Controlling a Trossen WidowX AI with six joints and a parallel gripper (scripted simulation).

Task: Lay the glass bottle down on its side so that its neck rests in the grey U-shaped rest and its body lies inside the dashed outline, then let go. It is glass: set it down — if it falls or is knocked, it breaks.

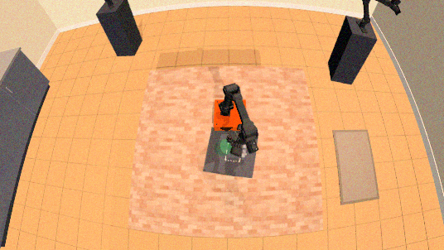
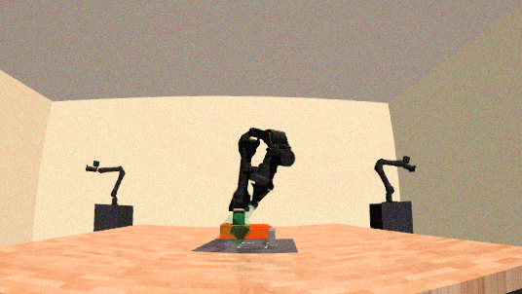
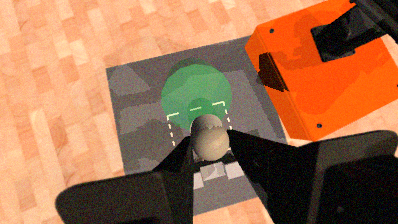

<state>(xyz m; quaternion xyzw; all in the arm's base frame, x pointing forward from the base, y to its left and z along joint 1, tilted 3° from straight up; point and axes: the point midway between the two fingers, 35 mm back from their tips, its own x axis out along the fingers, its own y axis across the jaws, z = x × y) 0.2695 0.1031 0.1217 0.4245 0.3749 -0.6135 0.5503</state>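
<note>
The dark mat (image 1: 211, 163) (image 2: 209, 246) (image 3: 120, 110) is lying on the wooden surface (image 1: 178, 186) (image 2: 146, 263) (image 3: 45, 125), and the orange block (image 1: 218, 124) (image 2: 258, 231) (image 3: 300, 115) is sitting beside one edge of it. The black arm (image 1: 244, 113) (image 2: 279, 146) is standing on that block and reaching over the mat. Its gripper (image 1: 235, 145) (image 2: 240, 209) (image 3: 209, 137) is gripping the green glass bottle (image 1: 224, 146) (image 2: 237, 228) (image 3: 192, 87) near the neck, with the fingers closing on it from both sides. The bottle is leaning over the mat, its pale round end pointing up toward the wrist camera. Whether its lower end is touching the mat, I cannot tell. The dashed outline (image 1: 233, 161) (image 2: 245, 242) (image 3: 195, 108) is showing on the mat, partly hidden by the bottle in the wrist view. The grey rest (image 2: 272, 237) (image 3: 214, 171) is standing upright on the mat, and the neck is not lying in it.
</note>
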